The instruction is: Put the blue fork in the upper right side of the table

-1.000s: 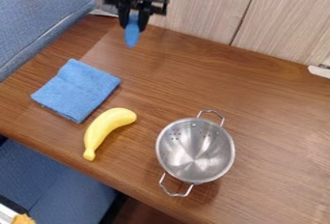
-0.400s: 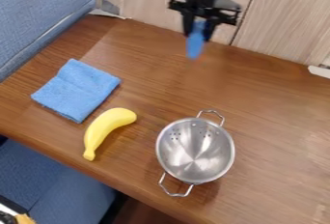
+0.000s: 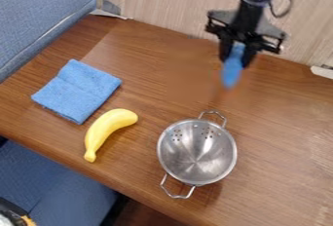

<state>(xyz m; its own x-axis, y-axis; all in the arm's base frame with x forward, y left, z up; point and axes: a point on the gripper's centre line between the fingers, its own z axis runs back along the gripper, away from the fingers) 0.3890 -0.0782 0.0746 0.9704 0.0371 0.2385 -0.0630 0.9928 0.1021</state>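
Camera view: the black gripper (image 3: 235, 67) hangs down over the far part of the desk (image 3: 286, 137), to the right of the middle of the far edge. Its jaws are clamped on the blue fork (image 3: 230, 75), one jaw on each side of it. The upper part of the fork sits between the jaws, and the rest sticks out past their tips, pointing down toward the desk with a slight lean to the left. Whether its lower end touches the wood, I cannot tell.

The metal colander (image 3: 195, 154) stands with its open side up, between the fork and the near edge of the desk. One of its looped handles faces the far edge, the other the near edge. To its left is the yellow banana (image 3: 104, 132), curved, its narrow stem end toward the near edge. The folded blue cloth (image 3: 77, 91) lies flat toward the left edge, just beside the banana. Fork and jaws are well apart from both cloth and banana. Behind the far edge rises a pale wood-grain panel (image 3: 162, 6); a blue padded partition (image 3: 39, 15) runs along the left edge.
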